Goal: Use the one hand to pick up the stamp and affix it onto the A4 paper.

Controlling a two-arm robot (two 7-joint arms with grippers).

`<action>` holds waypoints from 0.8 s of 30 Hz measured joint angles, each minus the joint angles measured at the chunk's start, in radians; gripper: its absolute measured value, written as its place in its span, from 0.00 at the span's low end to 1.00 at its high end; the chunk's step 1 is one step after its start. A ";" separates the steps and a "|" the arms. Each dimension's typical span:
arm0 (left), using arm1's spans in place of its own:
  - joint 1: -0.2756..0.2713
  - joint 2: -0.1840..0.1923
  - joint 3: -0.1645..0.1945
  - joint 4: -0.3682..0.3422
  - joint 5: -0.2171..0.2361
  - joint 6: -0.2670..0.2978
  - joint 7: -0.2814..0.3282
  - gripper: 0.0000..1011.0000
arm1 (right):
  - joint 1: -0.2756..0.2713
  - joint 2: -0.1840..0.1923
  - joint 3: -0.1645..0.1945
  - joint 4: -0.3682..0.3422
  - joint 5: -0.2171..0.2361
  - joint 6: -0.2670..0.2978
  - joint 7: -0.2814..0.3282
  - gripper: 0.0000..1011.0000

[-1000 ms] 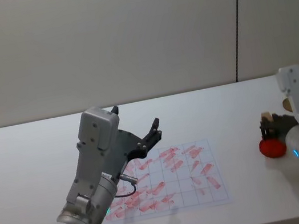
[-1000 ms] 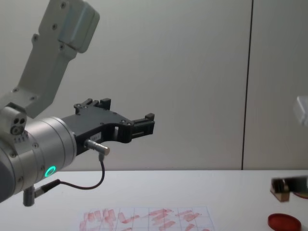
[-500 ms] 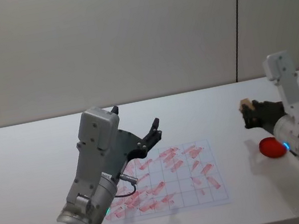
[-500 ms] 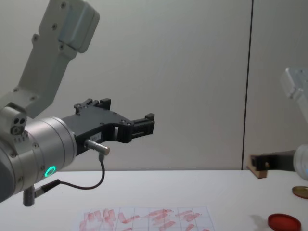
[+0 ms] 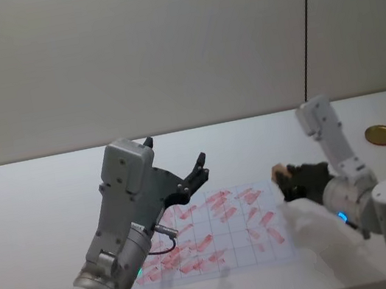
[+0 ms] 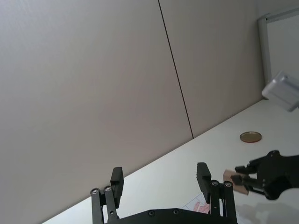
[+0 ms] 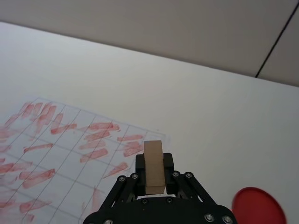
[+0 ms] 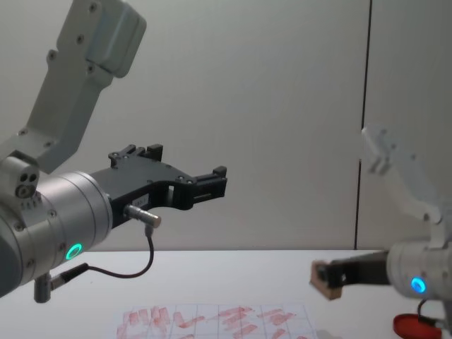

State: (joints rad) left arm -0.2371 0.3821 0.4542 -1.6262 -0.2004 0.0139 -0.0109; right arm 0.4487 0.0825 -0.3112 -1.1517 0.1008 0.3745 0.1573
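The right gripper [image 5: 286, 177] hung in the air near the right edge of the A4 paper [image 5: 216, 234], its jaws clamped on the stamp [image 5: 279, 173]. In the right wrist view the stamp [image 7: 153, 167] stood as a pale wooden block pinched between the two black fingers [image 7: 141, 164], one end poking out past their tips, with the red-marked sheet [image 7: 70, 140] spread on the white counter [image 7: 196, 102] beyond. From the chest view the block [image 8: 325, 280] was clear of the surface, slightly tilted, close to the sheet's right end [image 8: 219, 319]; whether it was right over the paper or just beside it could not be told. The red ink pad [image 8: 417, 326] lay on the counter to the right, and a gold-brown disc [image 5: 381, 134] sat farther back. The left gripper [image 5: 176, 153] was raised above the paper's left part, jaws spread wide and holding nothing.
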 joint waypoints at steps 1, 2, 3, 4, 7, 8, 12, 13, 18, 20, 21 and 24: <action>0.000 0.000 0.000 0.000 0.000 0.000 0.000 0.98 | -0.002 -0.003 -0.007 0.003 -0.006 0.005 0.010 0.21; 0.000 0.000 0.000 0.000 0.000 0.000 0.000 0.98 | -0.004 -0.004 -0.010 0.005 -0.009 0.007 0.014 0.21; 0.000 0.000 0.000 0.000 0.000 0.000 0.000 0.98 | -0.006 -0.006 -0.017 0.009 -0.014 0.011 0.021 0.21; 0.000 0.000 0.000 0.000 0.000 0.000 0.000 0.98 | -0.007 -0.008 -0.020 0.011 -0.017 0.012 0.024 0.21; 0.000 0.000 0.000 0.000 0.000 0.000 0.000 0.98 | -0.011 -0.012 -0.030 0.018 -0.027 0.017 0.036 0.21; 0.000 0.000 0.000 0.000 0.000 0.000 0.000 0.98 | -0.012 -0.012 -0.032 0.019 -0.029 0.018 0.039 0.21; 0.000 0.000 0.000 0.000 0.000 0.000 0.000 0.98 | -0.015 -0.016 -0.043 0.027 -0.040 0.022 0.050 0.21; 0.000 0.000 0.000 0.000 0.000 0.000 0.000 0.98 | -0.016 -0.018 -0.046 0.031 -0.043 0.023 0.053 0.21; 0.000 0.000 0.000 0.000 0.000 0.000 0.000 0.98 | -0.018 -0.021 -0.053 0.042 -0.053 0.026 0.058 0.21; 0.000 0.000 0.000 0.000 0.000 0.000 0.000 0.98 | -0.018 -0.023 -0.056 0.049 -0.057 0.026 0.060 0.21; 0.000 0.000 0.000 0.000 0.000 0.000 0.000 0.98 | -0.018 -0.024 -0.057 0.051 -0.058 0.026 0.060 0.21; 0.000 0.000 0.000 0.000 0.000 0.000 0.000 0.98 | -0.016 -0.026 -0.059 0.063 -0.063 0.026 0.061 0.21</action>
State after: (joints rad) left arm -0.2372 0.3821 0.4542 -1.6262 -0.2004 0.0139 -0.0110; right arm 0.4329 0.0568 -0.3703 -1.0884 0.0379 0.4002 0.2185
